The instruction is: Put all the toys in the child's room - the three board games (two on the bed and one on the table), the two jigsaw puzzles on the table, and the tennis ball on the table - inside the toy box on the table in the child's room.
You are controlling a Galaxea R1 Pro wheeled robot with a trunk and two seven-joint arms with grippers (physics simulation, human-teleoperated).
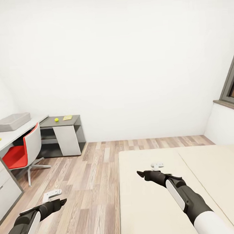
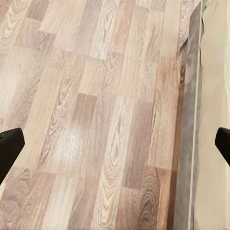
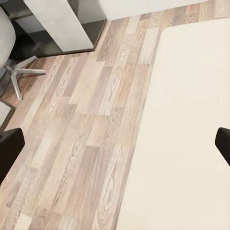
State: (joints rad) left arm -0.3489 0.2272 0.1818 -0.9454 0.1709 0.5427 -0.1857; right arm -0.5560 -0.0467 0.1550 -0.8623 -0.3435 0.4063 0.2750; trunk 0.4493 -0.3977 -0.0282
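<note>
Child's room, wood floor point(image 1: 84, 190): grey toy box point(image 1: 11, 121) on the white table point(image 1: 16, 133) at left; tennis ball point(image 1: 56, 119) and a flat yellow item point(image 1: 67, 117) on the darker desk section point(image 1: 61, 121). Red-and-white chair point(image 1: 26, 150) stands against the table. Left gripper point(image 1: 52, 195) over floor, right gripper point(image 1: 156, 165) over the beige bed point(image 1: 206, 173), both with fingers spread, empty.
</note>
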